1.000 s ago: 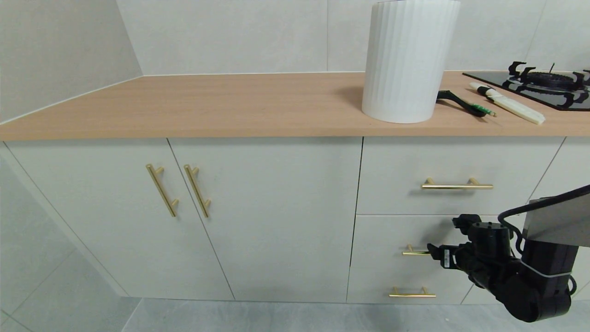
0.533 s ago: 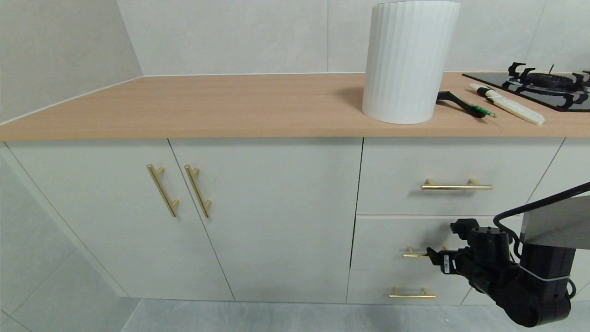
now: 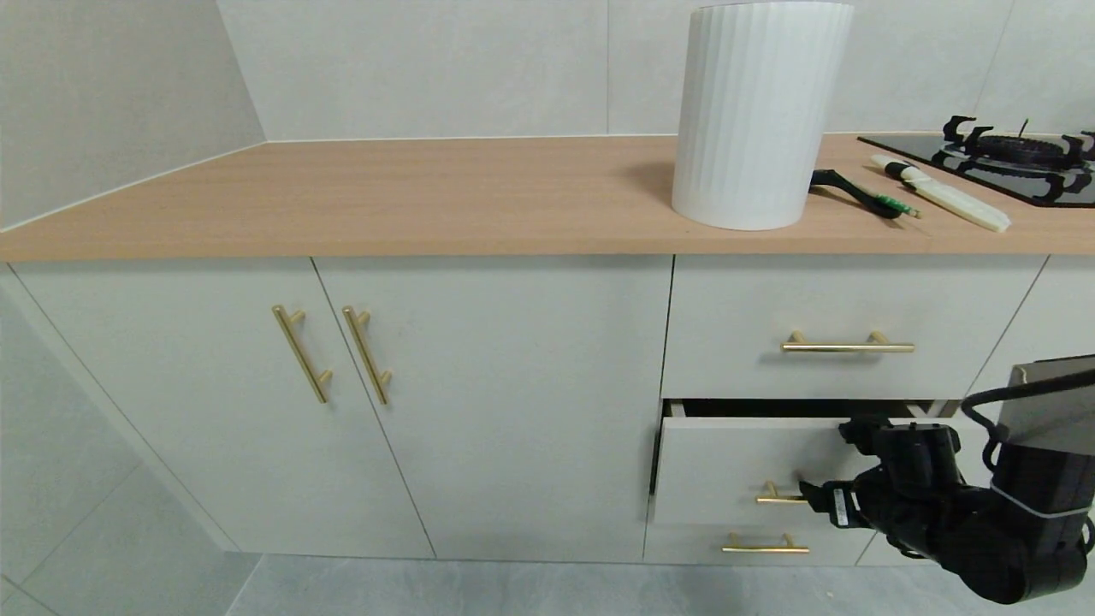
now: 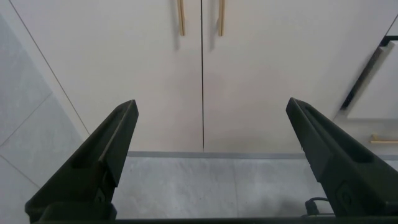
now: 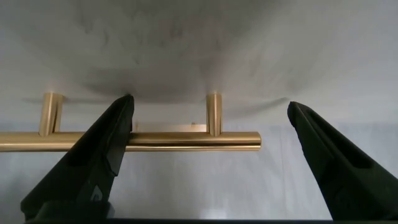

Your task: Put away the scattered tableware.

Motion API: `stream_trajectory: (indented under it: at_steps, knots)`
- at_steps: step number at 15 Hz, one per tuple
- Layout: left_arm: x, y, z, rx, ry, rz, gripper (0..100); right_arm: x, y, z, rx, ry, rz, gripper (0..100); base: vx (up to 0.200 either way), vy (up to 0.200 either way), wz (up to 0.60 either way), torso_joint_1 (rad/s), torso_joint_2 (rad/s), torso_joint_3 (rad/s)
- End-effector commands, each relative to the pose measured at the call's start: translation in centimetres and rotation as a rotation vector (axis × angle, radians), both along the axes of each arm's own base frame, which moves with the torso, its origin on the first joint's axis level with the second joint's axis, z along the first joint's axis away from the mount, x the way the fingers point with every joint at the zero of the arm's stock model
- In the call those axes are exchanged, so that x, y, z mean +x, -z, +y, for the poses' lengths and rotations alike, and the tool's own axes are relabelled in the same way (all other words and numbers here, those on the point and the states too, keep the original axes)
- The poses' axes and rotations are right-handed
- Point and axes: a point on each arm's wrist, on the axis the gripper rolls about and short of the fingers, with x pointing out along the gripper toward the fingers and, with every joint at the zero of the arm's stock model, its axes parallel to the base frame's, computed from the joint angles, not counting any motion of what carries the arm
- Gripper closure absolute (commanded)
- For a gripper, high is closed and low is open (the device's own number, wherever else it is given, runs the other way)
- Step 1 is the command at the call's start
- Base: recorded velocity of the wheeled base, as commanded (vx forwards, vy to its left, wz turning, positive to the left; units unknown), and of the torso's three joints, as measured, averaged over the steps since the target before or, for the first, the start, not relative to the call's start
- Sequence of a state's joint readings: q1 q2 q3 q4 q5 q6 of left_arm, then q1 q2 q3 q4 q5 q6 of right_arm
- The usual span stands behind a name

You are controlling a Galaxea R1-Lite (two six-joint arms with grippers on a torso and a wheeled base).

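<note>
Arm (image 3: 967,524) low, level, right gripper (image 3: 808,494) at drawer handle (image 3: 774,498), jaws apart

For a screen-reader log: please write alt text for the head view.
The right gripper is at the gold handle of the middle drawer, which stands partly open below a wooden countertop. On the countertop sit a white ribbed container, a black-handled utensil, a white utensil and a stove.

The middle drawer (image 3: 727,466) slid partly open, a dark gap appearing above its front, as the right end effector (image 3: 808,496) drew back at its handle (image 3: 774,497).
</note>
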State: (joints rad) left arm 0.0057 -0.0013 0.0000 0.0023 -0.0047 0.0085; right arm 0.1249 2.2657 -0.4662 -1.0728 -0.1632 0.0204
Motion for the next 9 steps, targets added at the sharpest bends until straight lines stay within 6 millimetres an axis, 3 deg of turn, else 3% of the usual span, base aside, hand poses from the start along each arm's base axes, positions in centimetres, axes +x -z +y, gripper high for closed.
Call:
stream_trajectory:
  at_steps: [1, 2, 3, 5, 7, 9]
  knots:
    - [0.0, 0.0, 0.0, 0.001, 0.000, 0.002, 0, -2.8, -7.5, 0.3, 0.059, -0.080, -0.003, 0, 0.000, 0.000, 0.00, 0.000, 0.00, 0.000]
    - [0.0, 0.0, 0.0, -0.001, 0.000, 0.002, 0, -4.5, -11.5, 0.4, 0.087, -0.119, 0.009, 0, 0.000, 0.000, 0.00, 0.000, 0.00, 0.000]
    - [0.0, 0.0, 0.0, 0.001, 0.000, 0.002, 0, -5.6, -14.1, 0.3, 0.097, -0.123, -0.006, 0, 0.000, 0.000, 0.00, 0.000, 0.00, 0.000]
    - [0.0, 0.0, 0.0, -0.001, 0.000, 0.002, 0, -7.3, -17.2, 0.5, 0.108, -0.143, -0.058, 0, 0.000, 0.000, 0.00, 0.000, 0.00, 0.000]
    - [0.0, 0.0, 0.0, 0.001, 0.000, 0.000, 0, -8.1, -18.4, 0.7, 0.113, -0.158, -0.108, 0, 0.000, 0.000, 0.00, 0.000, 0.00, 0.000]
    - [0.0, 0.0, 0.0, 0.001, 0.000, 0.002, 0, -8.0, -18.1, 1.2, 0.128, -0.163, -0.095, 0, 0.000, 0.000, 0.00, 0.000, 0.00, 0.000]
